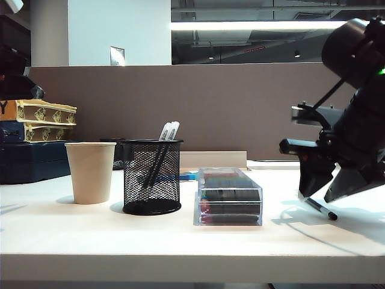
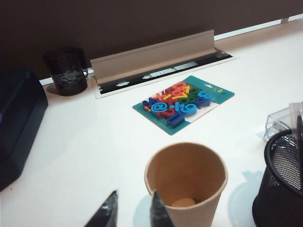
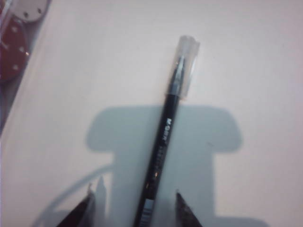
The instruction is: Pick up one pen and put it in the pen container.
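Black right claw (image 3: 134,203) spread, low astride pen (image 3: 163,142); left claw (image 2: 134,210) beside paper cup (image 2: 185,182).

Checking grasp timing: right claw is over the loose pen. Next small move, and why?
Probably lower a touch and close. The right claw is open, its fingers either side of the pen lying flat on the table. The pen container comes after. The left claw hovers by the paper cup.

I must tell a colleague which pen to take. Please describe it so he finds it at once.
Look right of the clear box, under the open right gripper. The pen lies flat on the table; the other pens stand in the mesh cup.
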Available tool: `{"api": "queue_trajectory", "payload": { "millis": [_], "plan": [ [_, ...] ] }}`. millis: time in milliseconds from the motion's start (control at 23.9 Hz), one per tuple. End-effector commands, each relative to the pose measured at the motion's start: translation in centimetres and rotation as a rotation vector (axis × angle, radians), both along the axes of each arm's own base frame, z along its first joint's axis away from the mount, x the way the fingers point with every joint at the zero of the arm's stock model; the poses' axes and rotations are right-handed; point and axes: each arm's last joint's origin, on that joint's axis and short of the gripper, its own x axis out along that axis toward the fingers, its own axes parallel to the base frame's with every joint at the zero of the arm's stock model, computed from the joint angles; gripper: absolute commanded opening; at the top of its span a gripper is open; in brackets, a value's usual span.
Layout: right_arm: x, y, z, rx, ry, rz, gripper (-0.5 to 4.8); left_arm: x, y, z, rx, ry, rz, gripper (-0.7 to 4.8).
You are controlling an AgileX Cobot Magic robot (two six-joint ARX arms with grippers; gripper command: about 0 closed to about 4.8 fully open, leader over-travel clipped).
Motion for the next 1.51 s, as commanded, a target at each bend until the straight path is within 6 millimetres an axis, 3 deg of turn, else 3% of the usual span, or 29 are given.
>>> {"api": "queue_trajectory", "payload": {
  "millis": [42,713,1048,1341,1509],
  "plan": [
    [0.2,0.1,0.1,0.005,-0.006,-0.008,2.13,0.1,0.0,0.3,0.001,-0.012,0.005,0.84],
    [0.2,0.0,-0.1,-0.021,-0.002,-0.027,2.12,0.1,0.0,0.1,0.004,0.002,0.005,0.84],
    [0.4,0.0,-1.6,-0.039,0.054,-0.025,2.12,0.1,0.0,0.1,0.004,0.002,0.005,0.84],
    [0.4,0.1,-1.6,-0.037,0.048,-0.025,2.11,0.1,0.0,0.1,0.004,0.002,0.005,0.84],
    [0.4,0.1,-1.6,-0.030,0.051,-0.023,1.72,0.1,0.0,0.1,0.005,0.002,0.007,0.84]
  ]
}}
